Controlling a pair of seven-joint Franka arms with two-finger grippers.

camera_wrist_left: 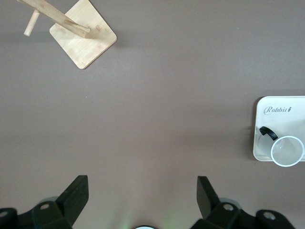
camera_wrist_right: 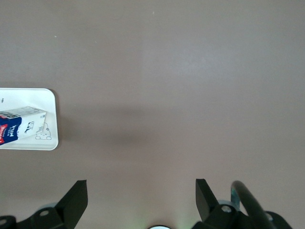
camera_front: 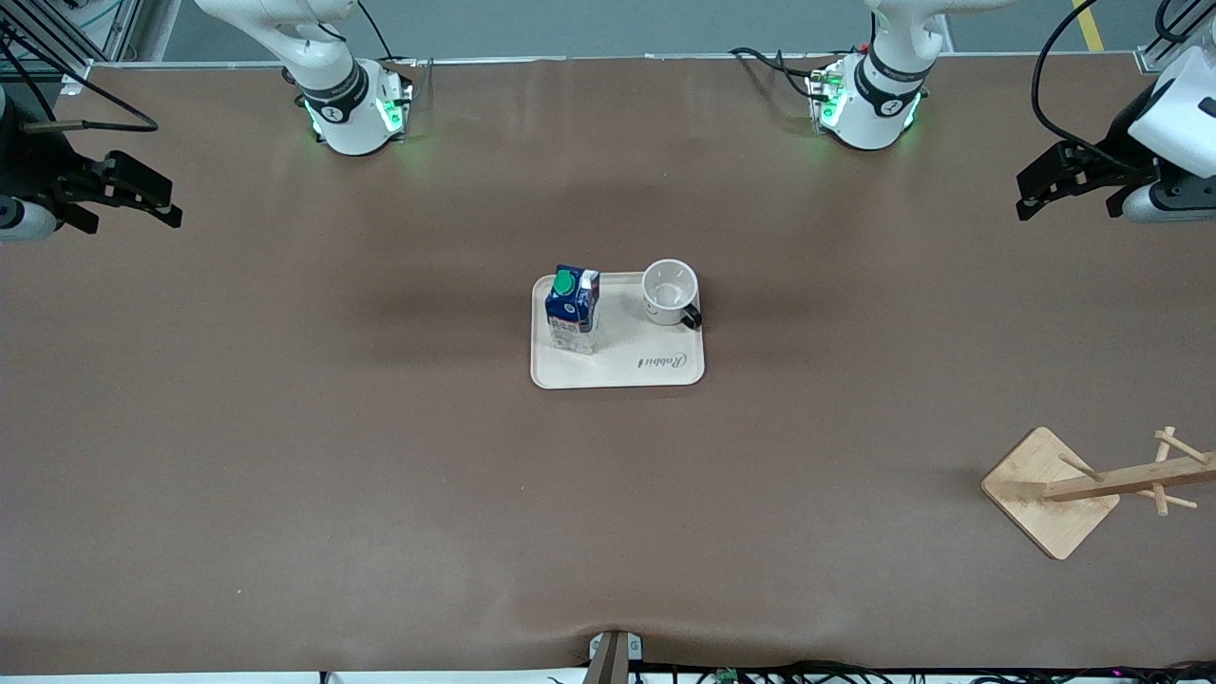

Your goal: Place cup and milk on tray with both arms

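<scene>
both arms wait raised at the table's ends, left gripper [camera_front: 1026, 197] and right gripper [camera_front: 169, 208] spread empty, while the glossy cup [camera_front: 670, 293] and boxy milk [camera_front: 572, 309] stand on the flat cream tray [camera_front: 617, 372], cup at three o'clock of milk.

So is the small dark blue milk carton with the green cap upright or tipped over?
Upright. The dark blue milk carton stands on the cream rectangular tray, green cap uppermost, beside the white mug.

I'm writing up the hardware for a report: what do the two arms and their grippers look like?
Both arms are white, rounded and jointed, with dark grey bands at the joints, green lights at their bases and black cables trailing off. The left gripper and right gripper are black, each with two angular fingers.
</scene>
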